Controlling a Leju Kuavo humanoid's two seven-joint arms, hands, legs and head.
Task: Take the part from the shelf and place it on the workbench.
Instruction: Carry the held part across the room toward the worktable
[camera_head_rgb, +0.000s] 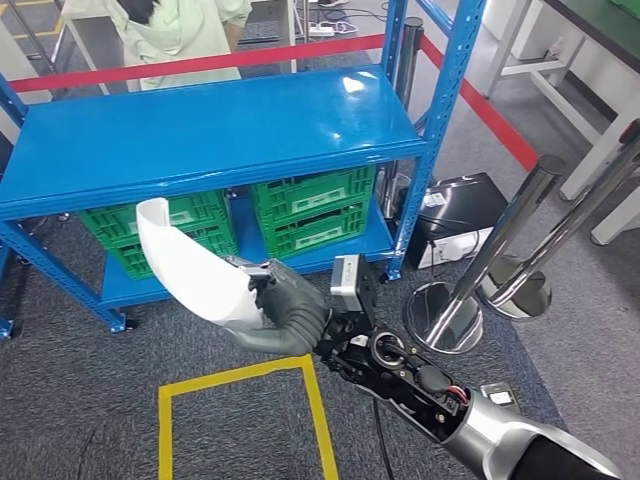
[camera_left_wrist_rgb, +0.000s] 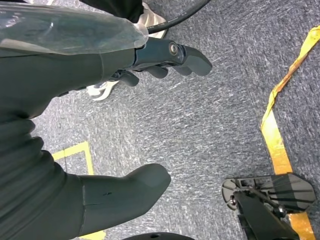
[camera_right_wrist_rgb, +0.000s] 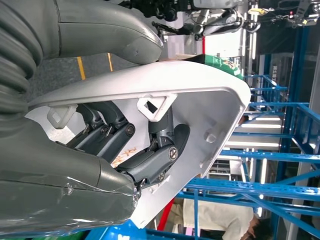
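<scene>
Several right fingers (camera_right_wrist_rgb: 151, 162) curl inside the white part (camera_head_rgb: 192, 272), thumb (camera_right_wrist_rgb: 109, 32) over its outer face: firm hold. Right hand (camera_head_rgb: 290, 310) sits center frame in the head view, arm entering from lower right, part in front of the shelf (camera_head_rgb: 226, 130). Left hand (camera_left_wrist_rgb: 113, 115) hangs over carpet, fingers apart, holding nothing.

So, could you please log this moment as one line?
right hand: holds white part | left hand: empty, over carpet | blue shelf: top bare

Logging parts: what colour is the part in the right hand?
White part, clearest in the head view.
</scene>
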